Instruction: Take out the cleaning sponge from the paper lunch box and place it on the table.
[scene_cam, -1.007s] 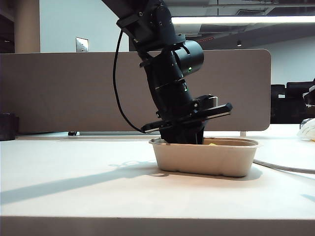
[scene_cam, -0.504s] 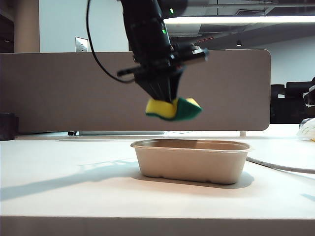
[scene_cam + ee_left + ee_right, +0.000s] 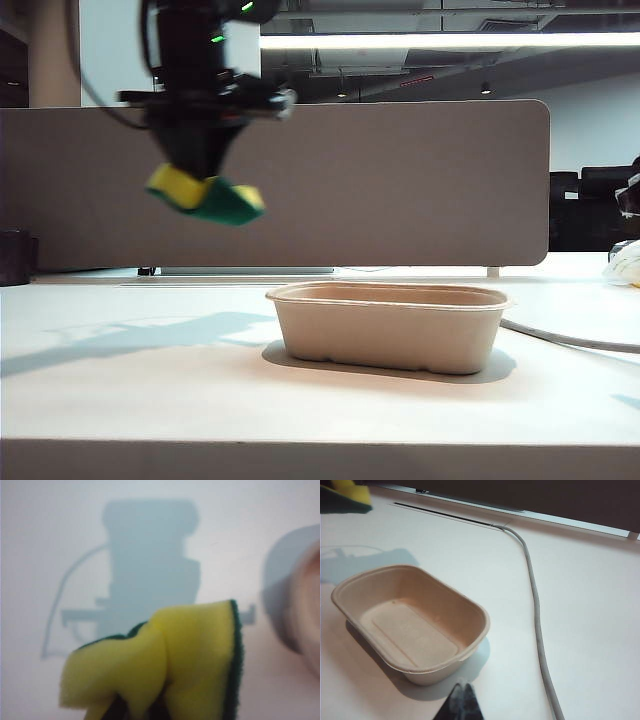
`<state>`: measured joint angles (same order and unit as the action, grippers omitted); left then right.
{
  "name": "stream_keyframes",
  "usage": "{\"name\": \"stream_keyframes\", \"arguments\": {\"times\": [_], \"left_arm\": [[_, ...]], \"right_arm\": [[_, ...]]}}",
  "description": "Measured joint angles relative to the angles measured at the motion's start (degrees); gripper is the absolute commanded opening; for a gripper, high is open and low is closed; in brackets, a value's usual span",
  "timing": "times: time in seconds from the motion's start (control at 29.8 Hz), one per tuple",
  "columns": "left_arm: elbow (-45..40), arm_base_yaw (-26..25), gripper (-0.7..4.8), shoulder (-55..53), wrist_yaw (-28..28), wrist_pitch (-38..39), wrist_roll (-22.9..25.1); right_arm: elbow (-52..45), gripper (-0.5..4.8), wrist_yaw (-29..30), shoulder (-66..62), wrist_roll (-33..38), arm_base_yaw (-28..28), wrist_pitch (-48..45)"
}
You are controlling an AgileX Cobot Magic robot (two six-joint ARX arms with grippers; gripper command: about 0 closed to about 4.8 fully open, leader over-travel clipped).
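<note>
One soft yellow foam sponge with a green scouring face (image 3: 205, 195) buckled mid-block in the clamped left gripper (image 3: 200, 180), high above the white table (image 3: 150, 390); the right gripper (image 3: 461, 700), pinched shut, hung near the beige pulp lunch box (image 3: 390, 325).

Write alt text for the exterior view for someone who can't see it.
The left gripper holds a pinched yellow-and-green cleaning sponge in the air, left of an empty paper lunch box on the white table. A grey-brown partition stands behind.

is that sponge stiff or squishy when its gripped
Probably squishy: the cleaning sponge folds and creases where the left gripper pinches it. Likely light too, hanging from one small pinch above the table.
</note>
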<state>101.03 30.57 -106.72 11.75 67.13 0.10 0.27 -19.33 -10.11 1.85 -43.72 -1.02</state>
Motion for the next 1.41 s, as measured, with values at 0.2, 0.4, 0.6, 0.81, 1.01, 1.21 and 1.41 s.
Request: {"name": "stream_keyframes", "arguments": {"times": [0.2,0.4,0.6,0.81,1.01,1.21,1.41], "left_arm": [[0.04,-5.14,0.55,0.04,-0.04,2.62,1.62],[0.04,-6.58,1.65,0.11,-0.42,7.74,1.84],[0.04,-6.38,1.94,0.13,-3.58,8.98,1.57],[0.04,-6.43,2.47,1.07,-3.78,10.29,1.62],[0.02,-6.4,2.46,4.92,-3.85,9.16,2.03],[0.13,-6.4,1.63,14.53,-3.85,4.76,2.01],[0.11,-6.4,-0.06,26.05,-4.02,4.22,1.66]], "right_arm": [[0.0,-0.05,0.0,0.0,0.0,-0.02,0.02],[0.0,-0.05,0.0,0.0,0.0,-0.02,0.02],[0.0,-0.05,0.0,0.0,0.0,-0.09,0.02],[0.0,-0.05,0.0,0.0,0.0,-0.11,0.02],[0.0,-0.05,0.0,0.0,0.0,-0.11,0.02],[0.0,-0.05,0.0,0.0,0.0,-0.11,0.02],[0.0,-0.05,0.0,0.0,0.0,-0.11,0.02]]}}
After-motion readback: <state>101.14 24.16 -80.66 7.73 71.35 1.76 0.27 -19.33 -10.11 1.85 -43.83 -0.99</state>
